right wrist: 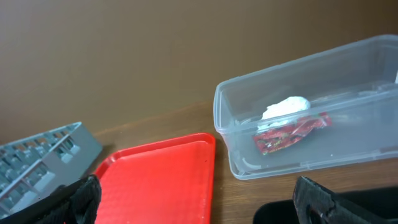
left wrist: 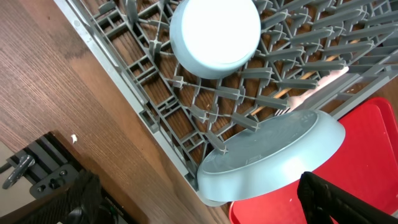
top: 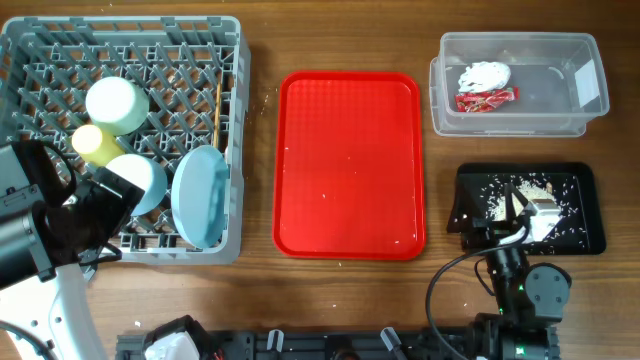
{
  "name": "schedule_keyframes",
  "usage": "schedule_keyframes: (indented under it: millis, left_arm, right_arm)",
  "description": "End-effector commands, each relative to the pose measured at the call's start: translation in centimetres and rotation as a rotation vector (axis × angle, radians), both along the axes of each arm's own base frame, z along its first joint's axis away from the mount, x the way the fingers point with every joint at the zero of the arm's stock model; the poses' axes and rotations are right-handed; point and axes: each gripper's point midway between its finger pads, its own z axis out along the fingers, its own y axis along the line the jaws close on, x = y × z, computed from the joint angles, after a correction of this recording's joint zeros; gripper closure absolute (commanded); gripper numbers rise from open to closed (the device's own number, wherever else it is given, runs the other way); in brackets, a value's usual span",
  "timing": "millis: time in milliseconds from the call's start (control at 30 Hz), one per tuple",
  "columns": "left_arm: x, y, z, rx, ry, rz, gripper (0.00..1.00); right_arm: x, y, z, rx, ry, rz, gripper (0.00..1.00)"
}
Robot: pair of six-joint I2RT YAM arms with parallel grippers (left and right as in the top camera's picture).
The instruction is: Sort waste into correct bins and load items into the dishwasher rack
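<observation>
Dishwasher rack (top: 180,60) holds plate (left wrist: 273,155) on edge between pegs and blue bowl (left wrist: 214,34) inverted, likely for draining; left gripper (top: 105,200) and right gripper (right wrist: 205,205) are both open, holding nothing.

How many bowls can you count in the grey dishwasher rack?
2. A light green bowl sits upside down near the rack's middle; a pale blue bowl sits nearer the front, beside the plate. The left arm could hide more.
</observation>
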Motion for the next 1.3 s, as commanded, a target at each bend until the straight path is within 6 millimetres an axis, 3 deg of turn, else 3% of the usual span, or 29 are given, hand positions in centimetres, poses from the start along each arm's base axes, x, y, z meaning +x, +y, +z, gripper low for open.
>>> schedule_keyframes:
  millis: [0, 633, 767, 933, 1267]
  left_arm:
    - [-0.1, 0.3, 0.0, 0.006, 0.004, 0.022, 0.00]
    - [-0.1, 0.3, 0.0, 0.006, 0.004, 0.022, 0.00]
    - [-0.1, 0.3, 0.0, 0.006, 0.004, 0.022, 0.00]
    - [-0.1, 0.3, 0.0, 0.006, 0.004, 0.022, 0.00]
    - [-0.1, 0.3, 0.0, 0.006, 0.004, 0.022, 0.00]
  right_arm:
    - [0.0, -0.4, -0.1, -0.062, -0.016, -0.020, 0.00]
    - [0.1, -1.2, 0.1, -0.093, -0.027, -0.067, 0.00]
    - [0.0, 0.6, 2.0, -0.228, -0.160, 0.028, 0.00]
    - [0.2, 0.0, 0.1, -0.227, -0.081, 0.003, 0.00]
    - [0.2, 0.2, 0.2, -0.168, -0.076, 0.012, 0.00]
